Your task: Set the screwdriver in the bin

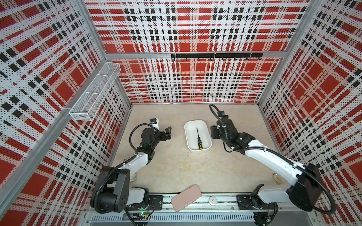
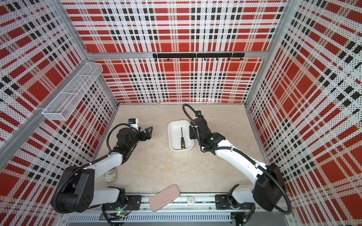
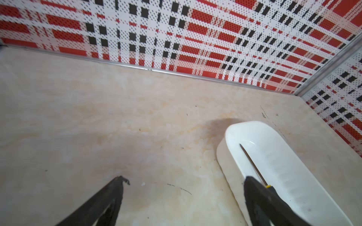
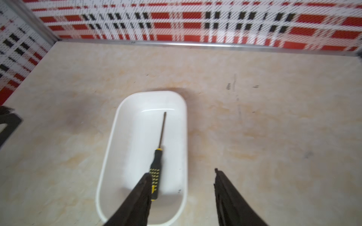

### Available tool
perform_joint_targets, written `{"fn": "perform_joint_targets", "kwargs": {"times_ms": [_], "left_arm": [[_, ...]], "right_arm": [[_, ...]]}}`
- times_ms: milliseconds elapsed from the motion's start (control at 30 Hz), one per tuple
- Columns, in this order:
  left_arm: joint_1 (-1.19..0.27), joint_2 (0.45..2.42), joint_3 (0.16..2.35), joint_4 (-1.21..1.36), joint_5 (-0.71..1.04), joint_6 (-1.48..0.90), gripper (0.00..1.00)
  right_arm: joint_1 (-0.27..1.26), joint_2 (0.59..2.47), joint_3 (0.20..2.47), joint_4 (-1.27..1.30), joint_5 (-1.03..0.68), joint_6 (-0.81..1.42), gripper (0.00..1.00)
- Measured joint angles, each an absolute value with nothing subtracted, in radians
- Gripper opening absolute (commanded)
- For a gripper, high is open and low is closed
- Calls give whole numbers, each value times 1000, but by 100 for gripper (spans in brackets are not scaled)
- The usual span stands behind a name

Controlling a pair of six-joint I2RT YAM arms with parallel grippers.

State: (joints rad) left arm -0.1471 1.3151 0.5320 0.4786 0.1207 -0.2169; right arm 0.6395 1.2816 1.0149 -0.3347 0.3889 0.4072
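White bin point(image 1: 191, 135) seen in both top views, screwdriver point(image 1: 198, 140) lying flat inside. From left wrist: left gripper point(image 3: 185, 178) spread wide, empty, beside bin. From right wrist: right gripper point(image 4: 181, 172) parted, holding nothing, close by the bin's side.

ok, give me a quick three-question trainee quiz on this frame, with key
1. True or false: the screwdriver lies outside the bin.
2. The screwdriver's yellow cap end is nearest to: A) back wall B) pink slab C) mesh basket.
3. What state are the left gripper and right gripper in?
Key: 1 false, it lies flat inside the bin. 2 B. 3 both open, holding nothing.
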Motion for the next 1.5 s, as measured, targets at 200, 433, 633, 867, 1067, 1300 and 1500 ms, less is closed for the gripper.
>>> {"fn": "perform_joint_targets", "kwargs": {"times_ms": [200, 433, 633, 867, 1067, 1300, 1500], "left_arm": [[-130, 1244, 514, 498, -19, -131, 98], [-28, 1217, 381, 656, -76, -68, 98], [42, 1234, 260, 845, -60, -54, 98], [71, 1361, 184, 1114, -24, -56, 98], [78, 1509, 176, 1308, 11, -62, 98], [75, 1530, 180, 1361, 16, -62, 98], [30, 1558, 213, 1354, -60, -50, 98]], "right_arm": [[459, 967, 573, -41, 476, 226, 54], [207, 807, 214, 342, 439, 123, 58], [127, 900, 103, 645, 376, 106, 57], [115, 1230, 67, 1037, 329, 78, 58], [110, 1509, 94, 1316, 302, 55, 59], [99, 1606, 128, 1411, 288, 45, 61], [71, 1591, 281, 1250, 245, 59, 72]]}}
